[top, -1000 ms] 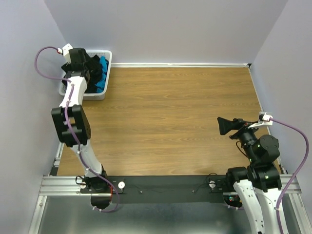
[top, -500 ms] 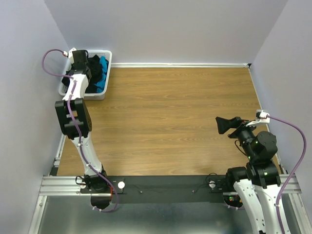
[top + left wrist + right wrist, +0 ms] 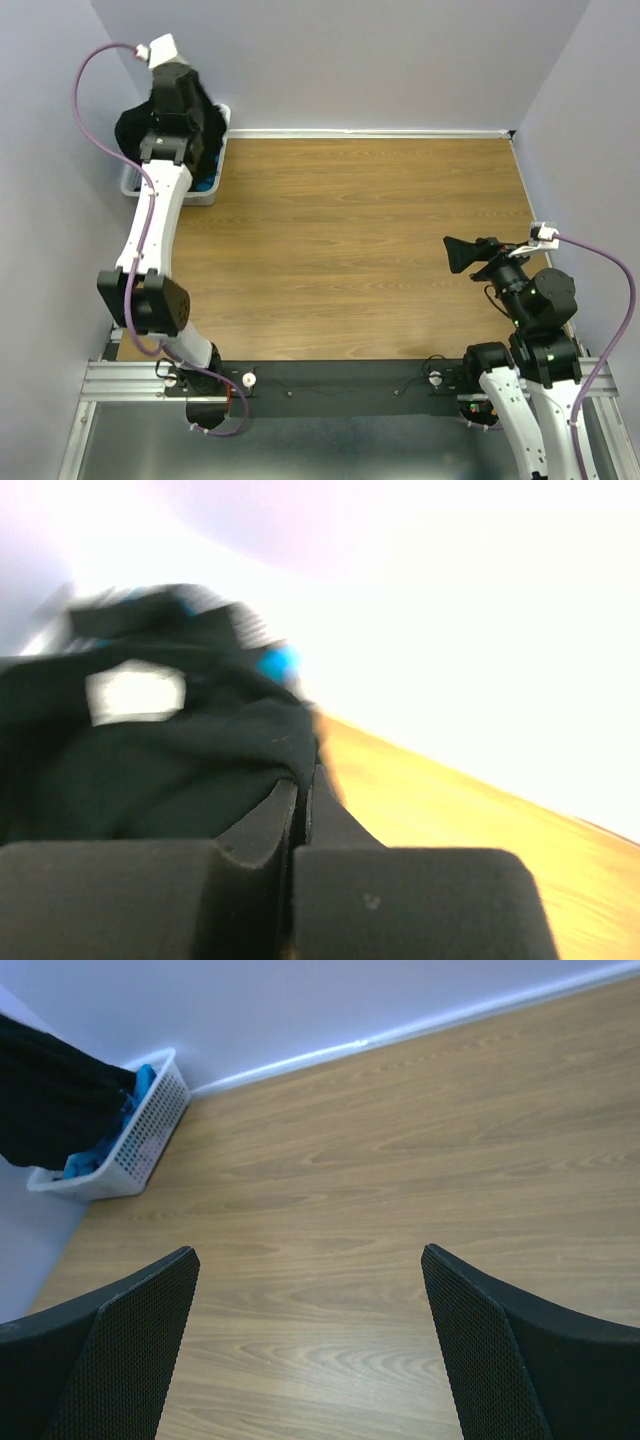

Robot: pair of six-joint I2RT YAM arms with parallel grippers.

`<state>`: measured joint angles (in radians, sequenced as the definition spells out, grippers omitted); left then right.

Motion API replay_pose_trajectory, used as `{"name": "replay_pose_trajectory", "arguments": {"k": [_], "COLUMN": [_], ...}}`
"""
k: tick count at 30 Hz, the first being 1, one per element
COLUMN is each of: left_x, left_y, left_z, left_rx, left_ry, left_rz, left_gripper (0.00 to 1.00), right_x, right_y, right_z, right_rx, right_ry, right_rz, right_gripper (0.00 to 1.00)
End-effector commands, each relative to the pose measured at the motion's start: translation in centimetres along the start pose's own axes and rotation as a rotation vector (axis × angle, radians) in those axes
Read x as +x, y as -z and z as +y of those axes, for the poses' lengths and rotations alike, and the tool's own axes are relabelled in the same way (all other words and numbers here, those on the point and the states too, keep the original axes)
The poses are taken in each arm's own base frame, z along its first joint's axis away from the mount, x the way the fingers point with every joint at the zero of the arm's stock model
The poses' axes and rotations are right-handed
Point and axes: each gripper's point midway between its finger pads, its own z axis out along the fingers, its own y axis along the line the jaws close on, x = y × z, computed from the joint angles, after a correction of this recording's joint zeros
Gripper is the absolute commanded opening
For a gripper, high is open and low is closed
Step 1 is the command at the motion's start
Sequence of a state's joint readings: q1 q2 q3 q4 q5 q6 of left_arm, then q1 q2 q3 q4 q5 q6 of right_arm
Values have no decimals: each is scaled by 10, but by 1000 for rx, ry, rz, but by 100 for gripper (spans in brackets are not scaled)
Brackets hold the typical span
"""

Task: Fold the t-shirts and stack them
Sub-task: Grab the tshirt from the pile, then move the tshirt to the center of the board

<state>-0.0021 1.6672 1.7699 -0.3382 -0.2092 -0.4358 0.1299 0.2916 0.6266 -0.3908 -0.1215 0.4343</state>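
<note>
My left gripper is raised over the white basket at the far left corner, shut on the black t-shirt. The shirt hangs from the jaws in a bunch. In the blurred left wrist view the black t-shirt with its white neck label is pinched between the closed fingertips of the left gripper. The teal-blue t-shirt lies in the basket below, and a patch of the teal-blue t-shirt shows behind the black one. My right gripper hovers open and holds nothing.
The white slotted basket stands against the back wall, with the black t-shirt rising from it. Bare wooden tabletop spreads under the right gripper. Walls close the table at the back and on both sides.
The left gripper closed on the black t-shirt inside the basket and lifted it upward. The right arm stayed almost still, open.
</note>
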Motion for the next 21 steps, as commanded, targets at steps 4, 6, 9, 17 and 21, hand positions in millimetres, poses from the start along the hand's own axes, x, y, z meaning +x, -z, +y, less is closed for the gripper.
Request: {"name": "replay_pose_trajectory", "arguments": {"k": [4, 6, 9, 17, 21], "left_x": [-65, -56, -55, 41, 139], "left_y": [136, 172, 216, 220, 200], "left_z": [-174, -221, -263, -280, -254], "left_rx": [471, 616, 764, 849, 800], "left_ry": [1, 3, 11, 15, 27], "left_rz": [-164, -142, -134, 57, 228], "left_gripper": [0, 0, 0, 0, 0], "right_x": [-44, -50, -65, -70, -53], "right_y": [11, 12, 16, 17, 9], "right_z": [16, 16, 16, 15, 14], "right_rx": [-20, -13, 12, 24, 4], "right_ry": [43, 56, 70, 86, 76], "right_rz": [-104, -120, -159, -168, -109], "right_gripper": [100, 100, 100, 100, 100]}}
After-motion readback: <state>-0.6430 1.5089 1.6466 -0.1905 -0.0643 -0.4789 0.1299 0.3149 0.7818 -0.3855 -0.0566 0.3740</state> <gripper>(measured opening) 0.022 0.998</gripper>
